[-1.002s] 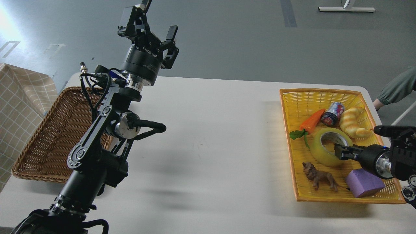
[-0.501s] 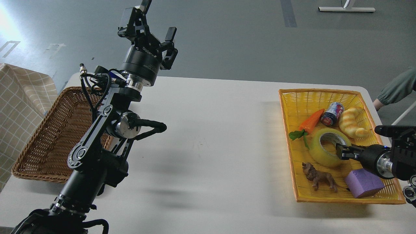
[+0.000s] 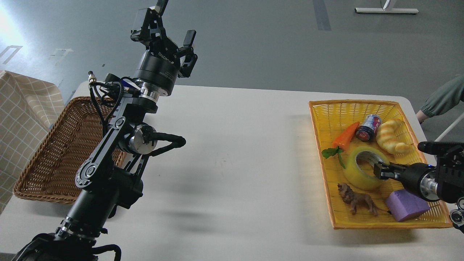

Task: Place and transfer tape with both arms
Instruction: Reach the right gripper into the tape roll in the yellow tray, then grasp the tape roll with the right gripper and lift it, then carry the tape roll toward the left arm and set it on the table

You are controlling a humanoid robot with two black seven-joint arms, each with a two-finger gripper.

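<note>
The tape [image 3: 357, 173], a yellow translucent roll with a grey-white core, sits tilted in the yellow basket [image 3: 335, 112] at the right of the table. My right gripper [image 3: 379, 170] comes in from the right edge and is closed on the roll's right rim, one finger inside the core. My left gripper [image 3: 175, 21] is open and empty, raised high above the table's far left edge, fingers pointing up and away.
The yellow basket also holds a toy carrot [image 3: 345, 136], a small can [image 3: 364, 127], a croissant toy [image 3: 391, 136], a lion figure [image 3: 355, 198] and a purple block [image 3: 405, 205]. A brown wicker basket [image 3: 54, 152] stands at the left. A person's sleeve [image 3: 444, 99] shows at the far right.
The yellow basket and its contents slid slightly left and toward me along with the tape and my right gripper. My left gripper barely moved.
</note>
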